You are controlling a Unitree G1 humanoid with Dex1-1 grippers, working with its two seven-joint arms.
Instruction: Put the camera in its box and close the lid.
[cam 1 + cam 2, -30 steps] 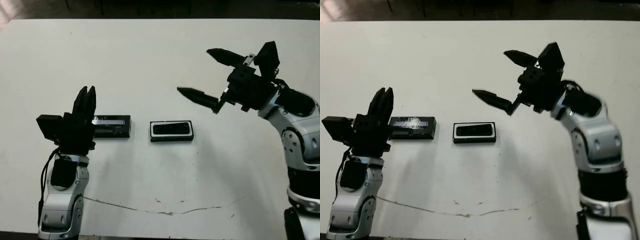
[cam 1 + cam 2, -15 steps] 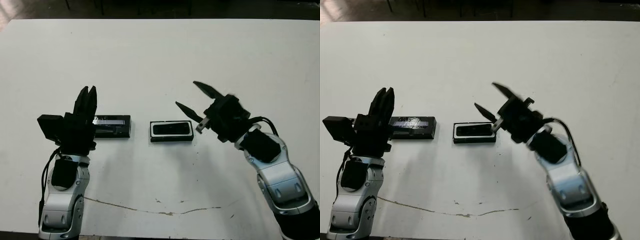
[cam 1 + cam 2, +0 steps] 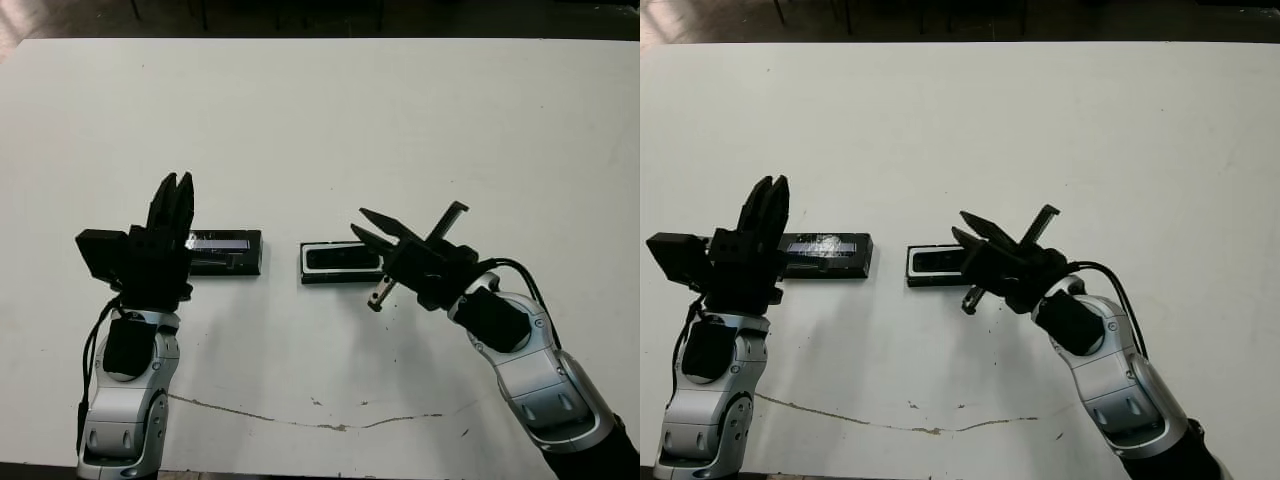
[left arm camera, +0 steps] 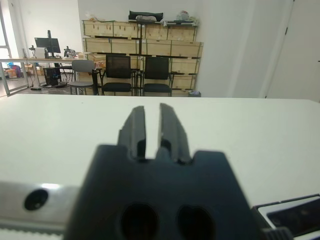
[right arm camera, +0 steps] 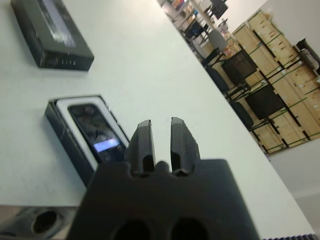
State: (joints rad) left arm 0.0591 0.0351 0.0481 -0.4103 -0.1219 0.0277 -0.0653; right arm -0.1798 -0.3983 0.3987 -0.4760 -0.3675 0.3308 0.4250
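Observation:
The box [image 3: 304, 262], a small black tray with white lining, lies mid-table with the camera [image 3: 338, 259] inside it. In the right wrist view the camera [image 5: 96, 134] shows its blue-lit screen within the box [image 5: 70, 145]. The lid [image 3: 228, 250], flat and black with a silvery strip, lies just left of the box. My right gripper [image 3: 358, 221] is shut on nothing, and its tips hang over the box's right end. At the lid's left end my left gripper [image 3: 173, 200] points away across the table, shut and holding nothing.
A thin brown crack line [image 3: 300, 418] runs across the white table [image 3: 320, 120] near its front edge. Beyond the table's far side, the left wrist view shows chairs [image 4: 120, 75] and stacked crates [image 4: 145, 45].
My right arm has swung down and in from the far right, its fingers going from wide open to shut, ending over the box's right end. The left arm, lid and box have stayed put.

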